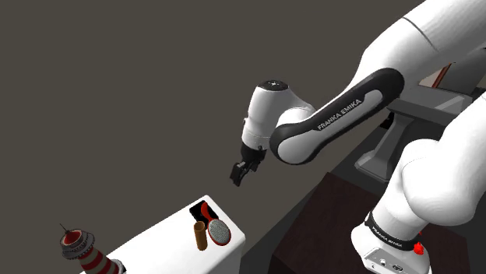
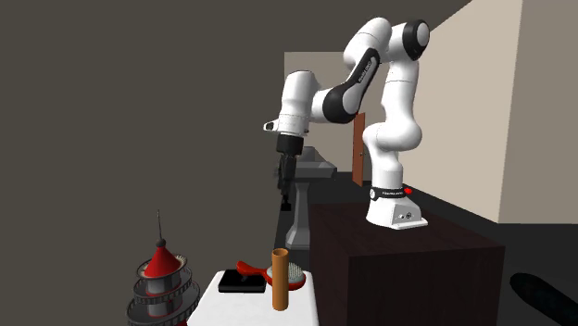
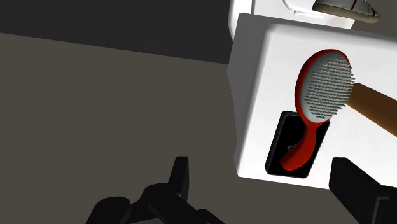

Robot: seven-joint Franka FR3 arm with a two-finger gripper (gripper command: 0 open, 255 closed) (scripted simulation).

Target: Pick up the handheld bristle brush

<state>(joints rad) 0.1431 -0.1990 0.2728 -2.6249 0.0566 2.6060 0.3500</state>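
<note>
Two black fingers (image 3: 181, 180) of the gripper (image 3: 264, 181) stand well apart with nothing between them. The gripper hangs in the air above the white block (image 3: 270, 76) and off to one side of it, touching nothing.

The brush (image 3: 323, 86) lies bristles up on the block's top. It has a red oval frame around a grey bristle pad, and its red handle rests across a flat black pad (image 3: 280, 137). A brown cylinder (image 3: 376, 107) stands upright just beside the brush head, perhaps touching it. In the second exterior view, a red and grey spiral tower toy (image 2: 165, 278) stands near the block on the left, and the dark stand (image 2: 408, 269) is on the right.
</note>
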